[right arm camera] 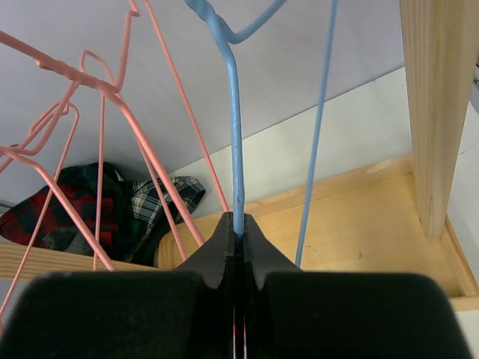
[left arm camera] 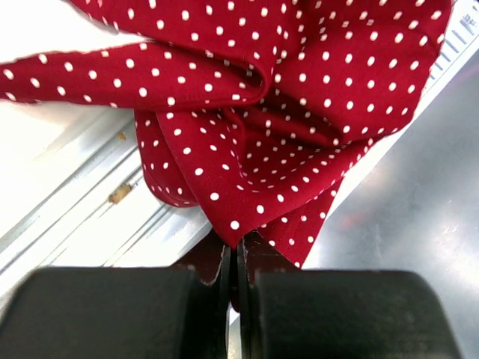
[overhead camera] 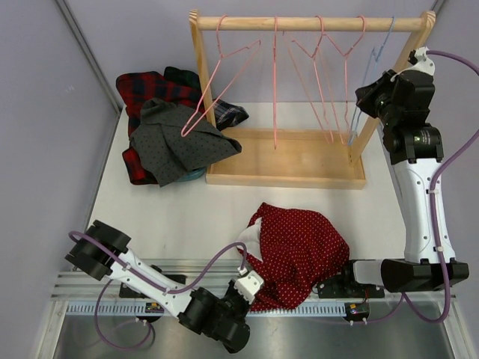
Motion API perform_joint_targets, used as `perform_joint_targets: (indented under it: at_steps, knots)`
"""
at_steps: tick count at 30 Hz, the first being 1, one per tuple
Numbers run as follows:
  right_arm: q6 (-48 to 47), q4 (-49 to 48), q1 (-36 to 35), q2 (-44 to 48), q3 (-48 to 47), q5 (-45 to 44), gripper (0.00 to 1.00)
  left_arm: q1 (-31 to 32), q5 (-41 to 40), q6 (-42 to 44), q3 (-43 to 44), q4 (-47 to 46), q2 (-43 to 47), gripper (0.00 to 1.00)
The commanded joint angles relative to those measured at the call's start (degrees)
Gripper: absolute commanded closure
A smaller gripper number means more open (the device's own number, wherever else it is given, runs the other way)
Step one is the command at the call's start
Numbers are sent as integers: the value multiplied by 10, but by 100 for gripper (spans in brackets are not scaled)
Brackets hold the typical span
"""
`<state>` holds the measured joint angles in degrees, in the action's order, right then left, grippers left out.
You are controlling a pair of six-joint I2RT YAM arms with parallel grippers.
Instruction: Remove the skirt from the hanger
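Left gripper (left arm camera: 233, 258) is pinched shut on a corner of the red dotted skirt (left arm camera: 284, 112), which sits bunched at bottom centre of the top view, off the blue hanger (right arm camera: 233, 112). Right gripper (right arm camera: 238, 232) is clamped on that hanger's wire, upper right. Yank it and the pink hangers (overhead camera: 275, 82) probably tangle, or the rack (overhead camera: 299, 24) tips.

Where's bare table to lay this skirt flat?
The widest bare table lies between the clothes pile, the rack base and the skirt. A narrower strip sits right of the skirt, before the right arm. Crowded: the back-left corner and under the hangers.
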<state>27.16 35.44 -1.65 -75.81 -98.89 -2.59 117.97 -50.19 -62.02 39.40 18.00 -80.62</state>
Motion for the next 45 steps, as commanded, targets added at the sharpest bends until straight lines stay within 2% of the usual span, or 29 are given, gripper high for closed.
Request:
perform_joint_targets:
  at_steps: [1,4,5,7,8,9,14,15,16,17,19,20,22,23,26,29,31,33,34,35,38,41,42,44,45]
  knots:
    - [-12,-36,1,54,26,-22,100,3,-70,-4,55,48,19,100]
    - [-18,-21,1,77,40,-36,99,-3,-97,13,97,113,27,100]
    - [-20,-11,1,81,41,-38,80,-7,-98,31,105,118,34,100]
    - [-26,0,2,99,44,-44,33,-32,-91,93,114,117,62,100]
    - [-28,9,1,106,46,-47,3,-59,-71,120,121,113,73,100]
    - [-29,16,2,113,46,-51,0,-73,-61,180,125,107,84,100]
    - [-37,53,1,181,65,-64,0,-190,-39,311,181,183,156,100]
    - [-38,58,1,207,76,-65,1,-250,-33,353,203,197,171,100]
    - [-38,64,2,220,81,-66,1,-284,-27,377,212,218,185,100]
    - [-40,74,1,232,91,-67,1,-359,-13,403,219,220,220,100]
    - [-40,87,1,267,99,-66,1,-451,28,489,234,185,255,100]
    - [-40,99,1,276,107,-65,1,-556,100,517,241,167,281,100]
    - [-34,110,1,302,116,-55,1,-661,155,572,293,150,277,100]
    - [-33,116,1,310,128,-51,1,-749,201,585,317,150,267,100]
    - [-20,122,1,337,158,-30,1,-872,274,611,427,152,196,100]
    - [-16,125,1,356,187,-16,1,-938,313,604,520,143,139,100]
    - [-18,127,1,364,200,-8,0,-957,323,598,566,131,98,100]
    - [-20,130,1,370,216,-4,1,-982,324,598,649,128,65,100]
    - [-22,128,1,372,222,-1,1,-989,327,596,681,129,21,100]
    - [-23,125,2,374,233,-1,1,-1006,331,594,750,130,0,100]
    - [-25,118,1,380,256,8,1,-1032,348,589,848,114,-91,100]
    - [-24,112,2,385,272,20,1,-1038,344,616,958,47,-174,100]
    - [-24,111,0,385,274,23,1,-1040,332,638,1029,16,-196,100]
    - [-23,112,-2,384,277,23,0,-1053,344,647,1075,-20,-237,100]
    - [-25,112,-5,385,278,23,0,-1056,341,661,1071,-96,-248,100]
